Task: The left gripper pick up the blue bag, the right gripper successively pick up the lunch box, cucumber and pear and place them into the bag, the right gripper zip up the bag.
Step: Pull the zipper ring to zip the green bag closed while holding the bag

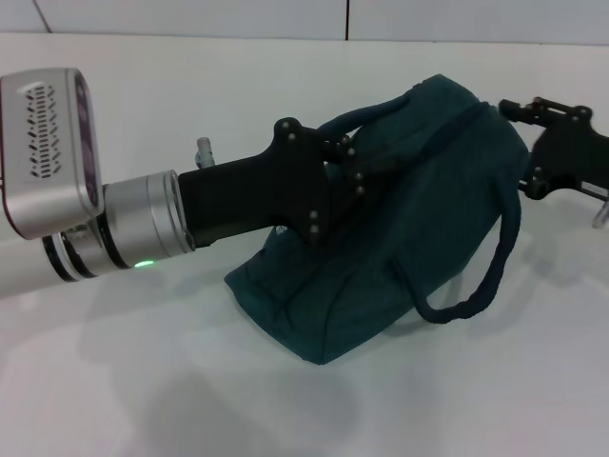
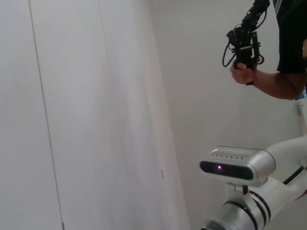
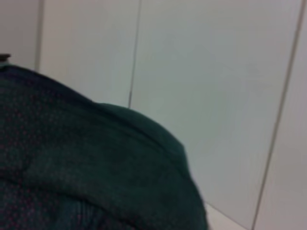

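Our left claw (image 1: 344,160) sits near the centre of the head view, its black body reaching in from 9 o'clock, and its fingers are clenched on the end of the top seam of the dark teal-blue soft fabric bag (image 1: 400,238). That grip props the bag up off the white bench (image 1: 143,381), so the bag leans with its long axis running from about 7 o'clock, where its lower corner rests on the bench, up to about 1 o'clock.

Our right claw (image 1: 519,109) comes in from 3 o'clock and sits at the bag's upper end, at about 1 o'clock of the bag's middle, just beside or touching the fabric there. Its fingers are parted; the right wrist view shows only the teal fabric (image 3: 86,177) filling the near field, which tells us that claw is pressed close to the bag.

A dark loop handle (image 1: 485,276) hangs free down the side of the bag at about 4 o'clock. No lunch box, cucumber or pear shows on the bench, and the bag bulges, so we judge they may already be inside, though we cannot see them. If so, zipping is the step in hand. The relation that matters is that the bag's top seam (image 1: 447,124) runs away from the right claw toward the left claw, along the bag's upper ridge.
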